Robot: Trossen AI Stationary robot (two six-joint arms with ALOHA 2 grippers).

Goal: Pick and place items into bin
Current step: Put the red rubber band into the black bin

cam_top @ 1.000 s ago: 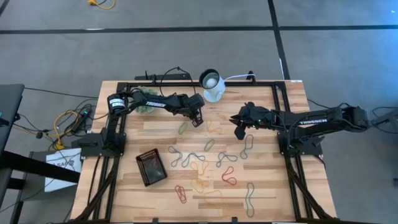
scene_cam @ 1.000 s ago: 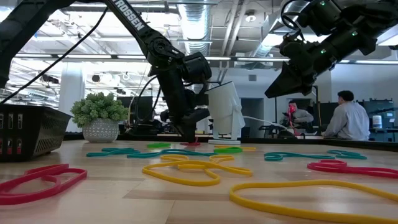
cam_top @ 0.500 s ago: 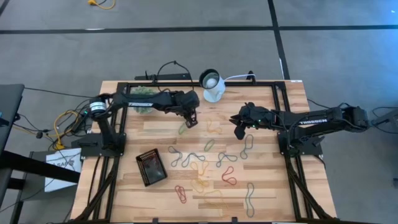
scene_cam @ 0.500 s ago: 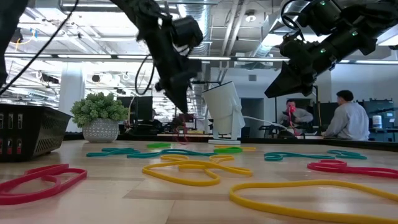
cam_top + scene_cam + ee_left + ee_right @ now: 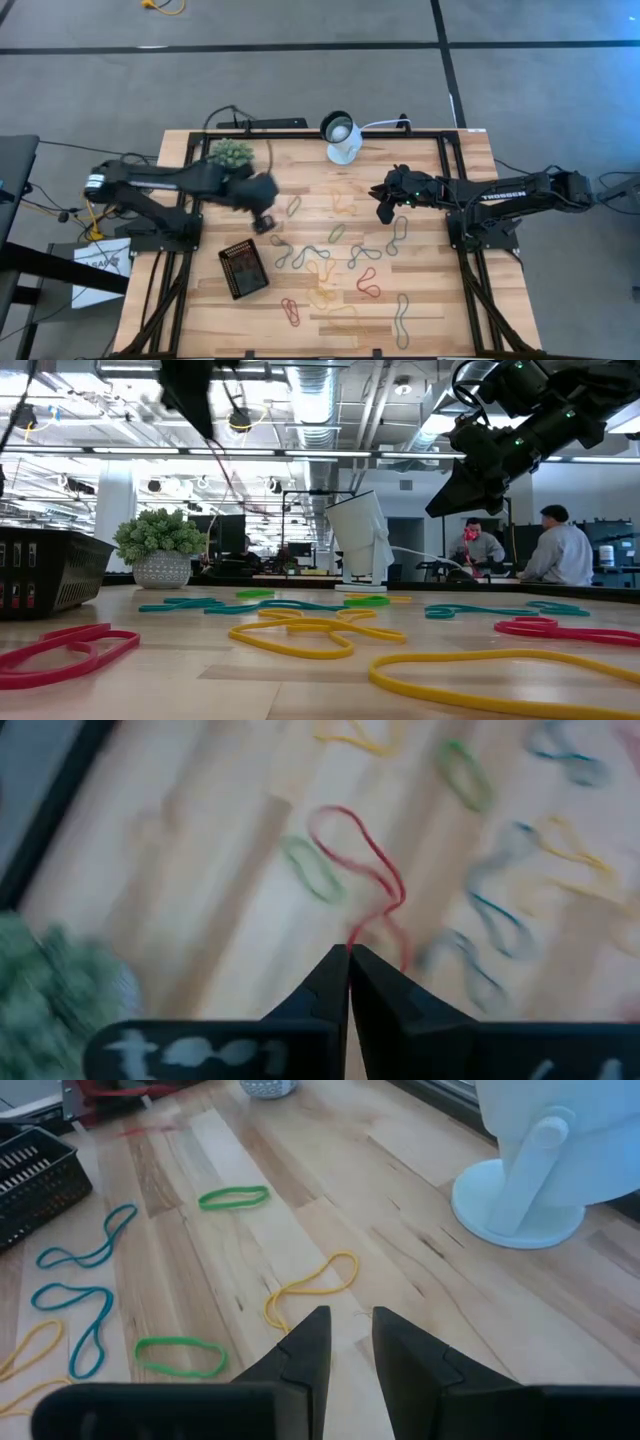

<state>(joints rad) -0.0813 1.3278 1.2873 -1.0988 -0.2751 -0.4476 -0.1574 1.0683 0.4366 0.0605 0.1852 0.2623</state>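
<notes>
Left tool [image 5: 349, 960] clenched on red loop [image 5: 368, 885], right tool [image 5: 349, 1342] slightly parted, holding nothing

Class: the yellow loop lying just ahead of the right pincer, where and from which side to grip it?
Pinch one strand of the yellow loop at its near end, from straight above: it lies flat on the table, thin, so the open right pincer must straddle the strand top-down.

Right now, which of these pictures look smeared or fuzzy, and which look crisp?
Left wrist view: smeared throughout, the thin red rubber loop pinched in the left gripper streaked. High view: only the left arm is blurred. Right wrist view: crisp, even the yellow loop. Low view: nearest bands crisp, left arm blurred.
</notes>
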